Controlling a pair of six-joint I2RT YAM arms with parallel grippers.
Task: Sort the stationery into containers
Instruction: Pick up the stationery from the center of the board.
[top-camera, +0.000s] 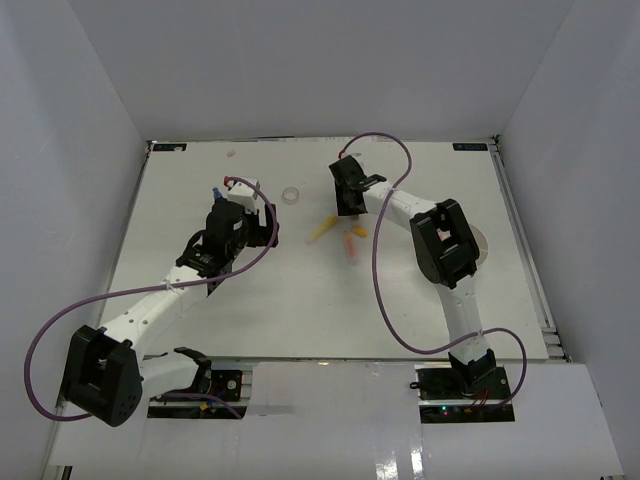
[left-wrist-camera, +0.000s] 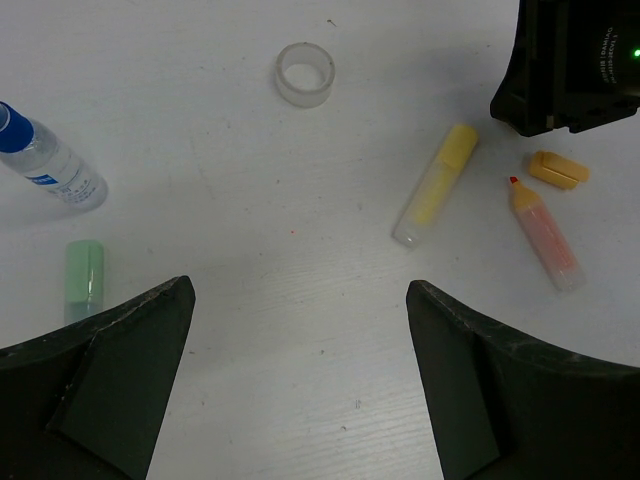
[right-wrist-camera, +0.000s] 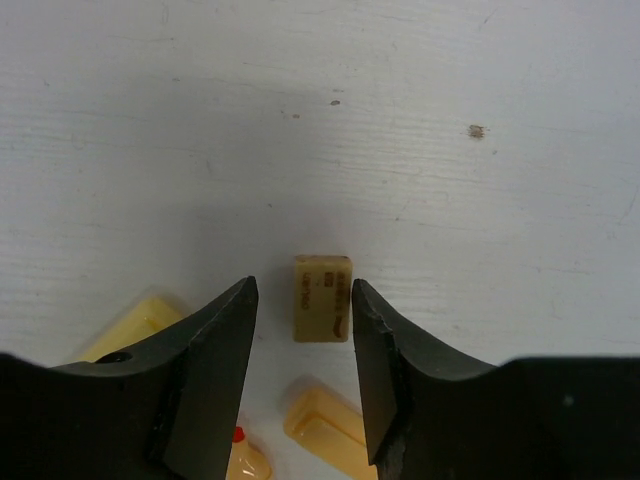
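Since the right end effector (right-wrist-camera: 304, 290) sits half open astride the little tan eraser (right-wrist-camera: 322, 298), which lies flat on the worktop (right-wrist-camera: 420, 150) toward its far edge, ungripped, I'd centre the jaws first, then squeeze. Left end effector (left-wrist-camera: 300, 288) hangs wide open, empty.

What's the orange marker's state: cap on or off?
Off. The orange marker shows its red tip bare, and an orange cap lies loose beside it on the table.
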